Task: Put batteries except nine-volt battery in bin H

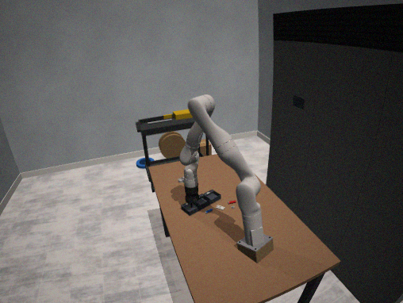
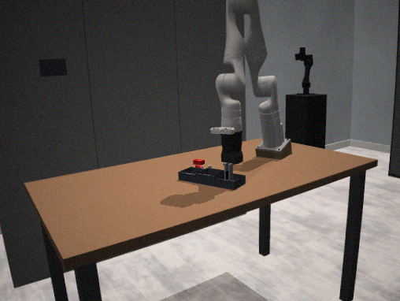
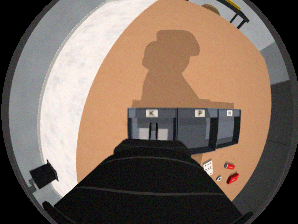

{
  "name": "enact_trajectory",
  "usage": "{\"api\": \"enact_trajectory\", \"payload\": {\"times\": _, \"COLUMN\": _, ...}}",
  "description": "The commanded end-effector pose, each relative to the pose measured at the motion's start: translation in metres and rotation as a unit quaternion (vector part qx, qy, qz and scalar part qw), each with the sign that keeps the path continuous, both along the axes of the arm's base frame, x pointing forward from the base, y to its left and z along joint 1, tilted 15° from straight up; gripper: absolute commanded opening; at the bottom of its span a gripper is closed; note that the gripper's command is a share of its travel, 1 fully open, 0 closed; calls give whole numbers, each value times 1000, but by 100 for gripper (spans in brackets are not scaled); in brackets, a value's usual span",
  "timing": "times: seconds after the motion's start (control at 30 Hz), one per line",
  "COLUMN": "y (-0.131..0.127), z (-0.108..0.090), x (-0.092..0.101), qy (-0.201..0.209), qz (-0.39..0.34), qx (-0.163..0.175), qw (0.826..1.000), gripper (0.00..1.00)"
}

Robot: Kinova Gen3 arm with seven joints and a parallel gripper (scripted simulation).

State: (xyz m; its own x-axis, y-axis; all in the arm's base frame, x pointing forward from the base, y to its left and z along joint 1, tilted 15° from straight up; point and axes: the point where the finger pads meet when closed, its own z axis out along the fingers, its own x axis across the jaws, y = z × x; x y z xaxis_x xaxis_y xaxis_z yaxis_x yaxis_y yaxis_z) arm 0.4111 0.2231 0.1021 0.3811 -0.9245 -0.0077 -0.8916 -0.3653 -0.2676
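In the top view, the arm (image 1: 232, 152) (image 2: 232, 91) reaches from its base at the near right of the wooden table (image 1: 278, 254) (image 2: 130, 197) (image 3: 115, 75), and its gripper (image 1: 192, 205) (image 2: 228, 172) (image 3: 153, 128) points down at the left end of a row of three dark, joined bins. To the right of the row lie a blue item (image 1: 209, 211), a white card-like piece (image 1: 220, 207) (image 3: 208, 167), a red item (image 1: 232, 202) and a tiny pale piece (image 1: 232, 207) (image 3: 219, 178); which of these are batteries is too small to tell. In the exterior view, the fingers stand upright at the right-end bin, and a red block (image 2: 198, 161) (image 3: 233, 178) shows beyond the left end of the row. In the wrist view, the labels read K, P and H from left to right: the fingers are at bin K (image 3: 134, 125), bin P (image 3: 192, 131) is in the middle, and bin H (image 3: 229, 130) is at the right end. The fingers stand a narrow gap apart; whether they pinch something thin cannot be told. The red block lies to the near right of the bins, with a smaller red piece (image 3: 229, 166) just beside it and the white piece farther left.
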Motion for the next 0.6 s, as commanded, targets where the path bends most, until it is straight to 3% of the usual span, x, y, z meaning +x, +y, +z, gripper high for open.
{"api": "enact_trajectory", "payload": {"times": 0.0, "y": -1, "z": -2, "x": 0, "qy": 2, "qz": -1, "qx": -2, "qw": 1000, "gripper": 31}}
{"api": "enact_trajectory", "payload": {"times": 0.57, "y": -1, "z": -2, "x": 0, "qy": 2, "qz": -1, "qx": -2, "qw": 1000, "gripper": 31}}
